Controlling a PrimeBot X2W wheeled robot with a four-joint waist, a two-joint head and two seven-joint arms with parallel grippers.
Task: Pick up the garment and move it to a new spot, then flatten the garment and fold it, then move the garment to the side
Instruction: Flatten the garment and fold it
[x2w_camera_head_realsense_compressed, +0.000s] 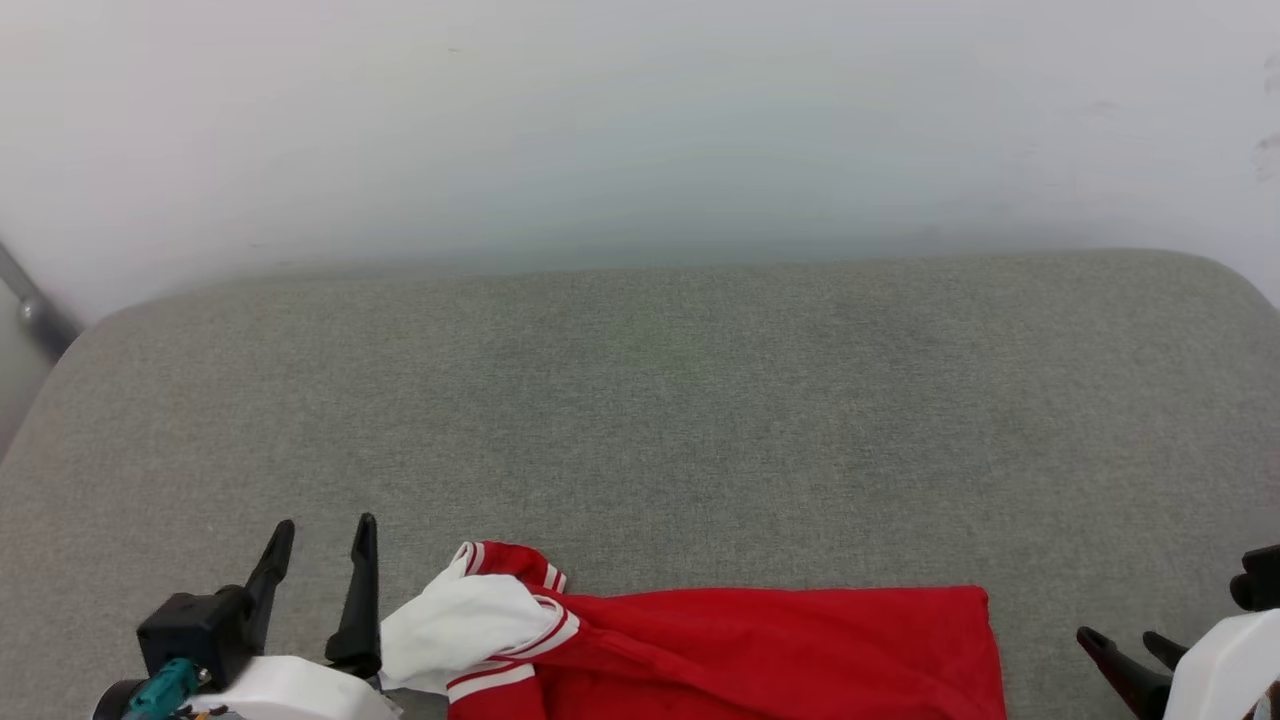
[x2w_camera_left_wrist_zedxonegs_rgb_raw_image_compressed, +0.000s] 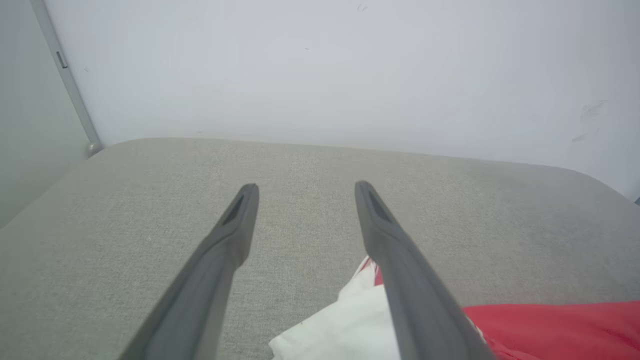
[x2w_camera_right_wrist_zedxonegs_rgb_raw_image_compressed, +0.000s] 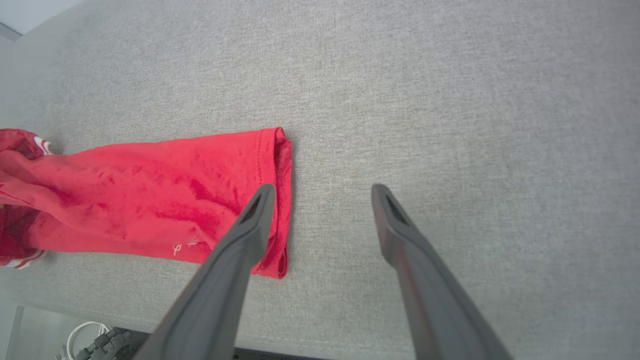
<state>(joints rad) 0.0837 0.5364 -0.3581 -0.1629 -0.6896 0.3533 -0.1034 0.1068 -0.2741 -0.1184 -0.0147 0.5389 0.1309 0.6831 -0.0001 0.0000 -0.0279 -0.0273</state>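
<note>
Nearest you, your left gripper (x2w_camera_head_realsense_compressed: 326, 525) is spread wide with nothing between its fingers, just beside the shirt's white sleeve (x2w_camera_head_realsense_compressed: 460, 620). Your right gripper (x2w_camera_head_realsense_compressed: 1118, 637) is likewise parted and empty, near the hem but apart from it.

The shirt (x2w_camera_head_realsense_compressed: 760, 650) lies bunched along the near edge of the grey cushion (x2w_camera_head_realsense_compressed: 640, 400). Its long axis runs left to right, with the sleeve and striped trim at your left and the hem at your right.

The right wrist view shows you the stitched hem (x2w_camera_right_wrist_zedxonegs_rgb_raw_image_compressed: 280, 200) next to one finger, and a white cord (x2w_camera_right_wrist_zedxonegs_rgb_raw_image_compressed: 82, 330) below the cushion's edge. The left wrist view shows you a metal pole (x2w_camera_left_wrist_zedxonegs_rgb_raw_image_compressed: 65, 75) in the far left corner.

Beyond the shirt the cushion is bare up to the pale wall (x2w_camera_head_realsense_compressed: 640, 120), with nothing in your way.
</note>
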